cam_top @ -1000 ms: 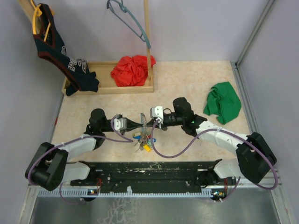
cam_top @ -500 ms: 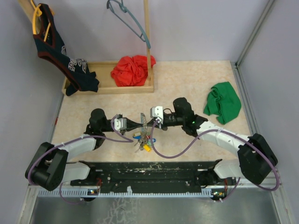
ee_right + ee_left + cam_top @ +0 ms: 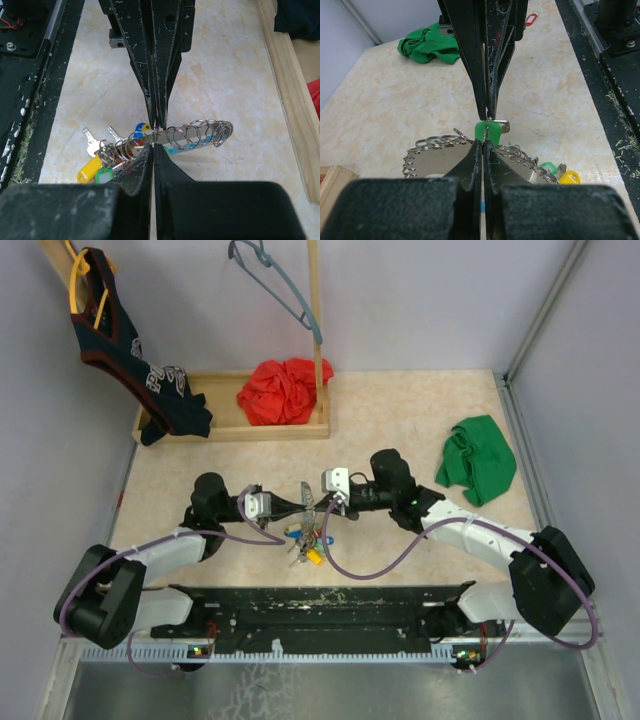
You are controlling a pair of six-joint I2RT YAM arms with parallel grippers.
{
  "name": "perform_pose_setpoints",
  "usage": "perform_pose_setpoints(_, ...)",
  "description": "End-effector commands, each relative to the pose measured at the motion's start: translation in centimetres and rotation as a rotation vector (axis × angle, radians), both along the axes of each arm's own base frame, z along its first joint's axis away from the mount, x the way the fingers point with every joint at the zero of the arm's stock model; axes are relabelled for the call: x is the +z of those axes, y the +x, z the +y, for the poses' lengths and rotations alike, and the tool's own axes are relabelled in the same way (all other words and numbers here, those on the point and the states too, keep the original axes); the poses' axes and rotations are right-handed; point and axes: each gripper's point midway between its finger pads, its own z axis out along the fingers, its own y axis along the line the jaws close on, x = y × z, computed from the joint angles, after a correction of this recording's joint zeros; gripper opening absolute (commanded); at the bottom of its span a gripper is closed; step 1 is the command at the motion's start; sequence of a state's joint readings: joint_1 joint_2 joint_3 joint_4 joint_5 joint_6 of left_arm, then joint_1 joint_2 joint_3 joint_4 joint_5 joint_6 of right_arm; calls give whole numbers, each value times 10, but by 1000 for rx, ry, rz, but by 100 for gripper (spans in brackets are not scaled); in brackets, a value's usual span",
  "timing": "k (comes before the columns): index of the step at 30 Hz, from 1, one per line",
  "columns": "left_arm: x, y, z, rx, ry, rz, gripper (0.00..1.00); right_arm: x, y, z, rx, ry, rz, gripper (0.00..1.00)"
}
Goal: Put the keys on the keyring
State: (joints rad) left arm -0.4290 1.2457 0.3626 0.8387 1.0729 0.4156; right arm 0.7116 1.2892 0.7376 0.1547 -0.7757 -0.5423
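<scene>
Between left pincer (image 3: pixel 483 143), right pincer (image 3: pixel 153 146) — keyring (image 3: pixel 198 136), apparently lengthwise near-far

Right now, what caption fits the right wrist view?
Right hand and left hand, both shut, tips facing across the keyring; keys bunched toward image left.

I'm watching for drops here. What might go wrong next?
The left gripper and right gripper have their jaws shut, tip to tip at the keyring; so narrow a pinch might slip. The keys bunch at one end of the keyring, so their weight might twist it loose.
</scene>
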Motion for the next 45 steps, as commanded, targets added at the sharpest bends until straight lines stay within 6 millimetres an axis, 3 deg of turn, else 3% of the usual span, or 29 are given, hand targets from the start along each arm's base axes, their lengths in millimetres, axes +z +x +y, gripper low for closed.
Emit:
perform_pose_setpoints(1,16,4,-2,-12,-28,-51,0,24,0,7,27,59,-57,0)
perform_pose_setpoints(45,14,3,-2,-27,-24,-46,0,24,3,4,2,49,-68,0)
